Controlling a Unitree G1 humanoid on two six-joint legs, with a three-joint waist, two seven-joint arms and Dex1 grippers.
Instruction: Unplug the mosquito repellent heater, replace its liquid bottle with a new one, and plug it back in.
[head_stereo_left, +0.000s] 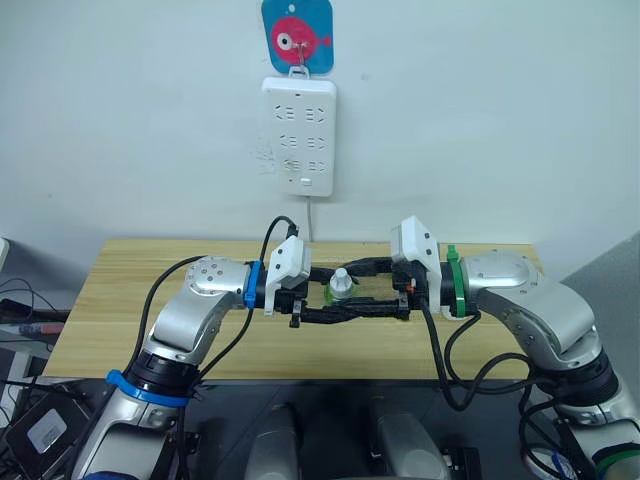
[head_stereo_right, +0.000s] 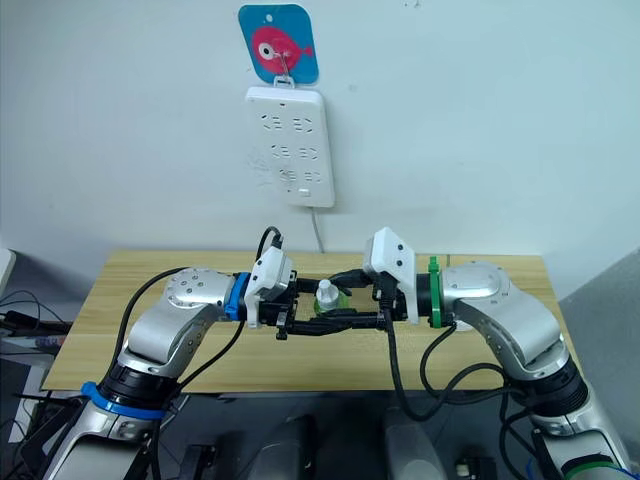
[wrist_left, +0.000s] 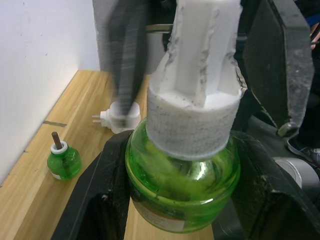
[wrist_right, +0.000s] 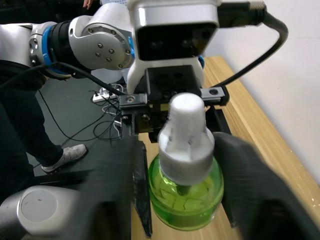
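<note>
the new green bottle (wrist_left: 182, 185) with its white cap (wrist_left: 192, 117) is held upright above the surface (head_stereo_left: 120, 290), between the two arms. the left end effector (wrist_left: 175, 200) is closed around the bottle's green body, one black finger on each side. the right end effector (wrist_right: 182, 185) brackets the same bottle from the opposite side, but whether its fingers actually press on the glass i cannot tell. my judgement is that one arm steadies the bottle so the other can work the cap off, since the wick must be bared before it can go into the heater.

the mosquito repellent heater (wrist_left: 120, 116) lies on its side on the surface away from the wall, prongs out, so it is already unplugged. the old bottle (wrist_left: 63, 161), its cap off and dark wick exposed, stands just beside it. the power strip (head_stereo_left: 298, 135) hangs on the wall above, below a blue fish hook (head_stereo_left: 296, 35), with its sockets free. both arms meet in front of the heater, so they have to part before either reaches it.
</note>
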